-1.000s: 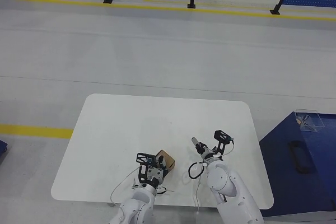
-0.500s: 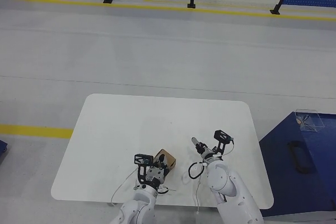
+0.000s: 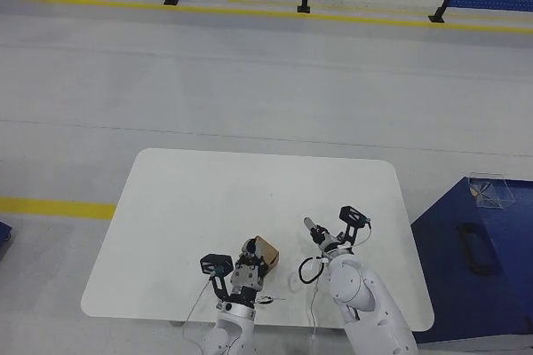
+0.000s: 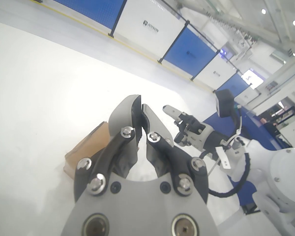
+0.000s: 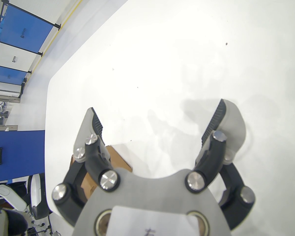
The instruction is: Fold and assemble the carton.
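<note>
Table (image 3: 249, 186): white, with rounded corners; both arms are at its near edge.
Blue cabinet (image 3: 489, 257): stands on the floor beside the table, on the right arm's side, with a dark handle on its face.
Barrier panels (image 4: 150, 23): blue and white, across the floor beyond the table. Each has a small logo with a line of lettering.
Right gripper (image 5: 159, 121) (image 3: 311, 226): jaws spread wide over bare tabletop, holding nothing.
Left gripper (image 4: 140, 114) (image 3: 248, 257): jaws drawn together, pads all but touching, with nothing seen between them.
Carton (image 3: 265, 251) (image 4: 88, 146) (image 5: 118, 159): small, brown cardboard, on the table near the front edge. It is just beside the left gripper's fingers and apart from the right gripper.
Tag (image 4: 222, 157): white slip hanging from the right arm's cable, its print too small to read.
</note>
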Robot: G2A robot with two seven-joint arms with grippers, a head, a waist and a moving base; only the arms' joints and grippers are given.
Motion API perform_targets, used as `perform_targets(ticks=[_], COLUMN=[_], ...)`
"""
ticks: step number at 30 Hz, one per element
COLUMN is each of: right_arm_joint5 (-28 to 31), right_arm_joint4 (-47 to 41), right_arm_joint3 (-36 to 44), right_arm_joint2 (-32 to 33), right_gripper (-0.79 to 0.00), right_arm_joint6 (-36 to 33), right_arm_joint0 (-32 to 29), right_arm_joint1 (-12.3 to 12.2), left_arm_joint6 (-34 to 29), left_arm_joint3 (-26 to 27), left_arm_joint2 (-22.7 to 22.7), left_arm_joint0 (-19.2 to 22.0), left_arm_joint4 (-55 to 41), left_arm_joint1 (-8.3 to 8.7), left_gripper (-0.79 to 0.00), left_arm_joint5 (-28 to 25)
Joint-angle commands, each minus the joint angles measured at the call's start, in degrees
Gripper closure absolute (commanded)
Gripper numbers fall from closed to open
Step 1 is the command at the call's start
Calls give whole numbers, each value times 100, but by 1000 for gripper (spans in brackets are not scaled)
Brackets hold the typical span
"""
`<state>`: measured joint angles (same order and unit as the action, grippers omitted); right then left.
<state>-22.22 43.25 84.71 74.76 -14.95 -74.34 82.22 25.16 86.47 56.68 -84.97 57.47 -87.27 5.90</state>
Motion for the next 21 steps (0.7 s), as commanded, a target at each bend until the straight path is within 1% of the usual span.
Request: perform_targets(ticks=[1,2,4,5,7,8,11,14,17,21], right_arm_joint5=[0,0,0,0,0,0,0,0,0,0], right_arm_joint4=[0,0,0,0,0,0,0,0,0,0], right_arm_joint3=[0,0,0,0,0,0,0,0,0,0], right_arm_joint2=[0,0,0,0,0,0,0,0,0,0], right_gripper=[-785,-784,-785,-784,-785,-784,-784,-785,-784,-784], right_arm_joint6=[0,0,0,0,0,0,0,0,0,0], right_arm_joint0=[0,0,0,0,0,0,0,0,0,0], right_arm_joint1=[0,0,0,0,0,0,0,0,0,0], left_arm_joint6=[0,2,-19,-25,-25,-25,-25,-25,-25,-25], left_arm_joint3=[0,-1,-4,-5,-5,-5,-6,-6,-6,-5], left_arm_joint2=[0,-1,-1,-1,0,0,0,0,0,0], left_arm_joint0=[0,-3,3,4,4,4,4,4,4,4], left_arm_joint4=[0,-5,-1,1,2,2,2,2,2,2], left_arm_joint1=[0,-1,0,0,0,0,0,0,0,0], left_gripper=[-15,-57,-183,-269,-378,-453,-596,-712,-768,-784], left_arm_joint5=[0,7,6,4,4,3,3,3,3,3])
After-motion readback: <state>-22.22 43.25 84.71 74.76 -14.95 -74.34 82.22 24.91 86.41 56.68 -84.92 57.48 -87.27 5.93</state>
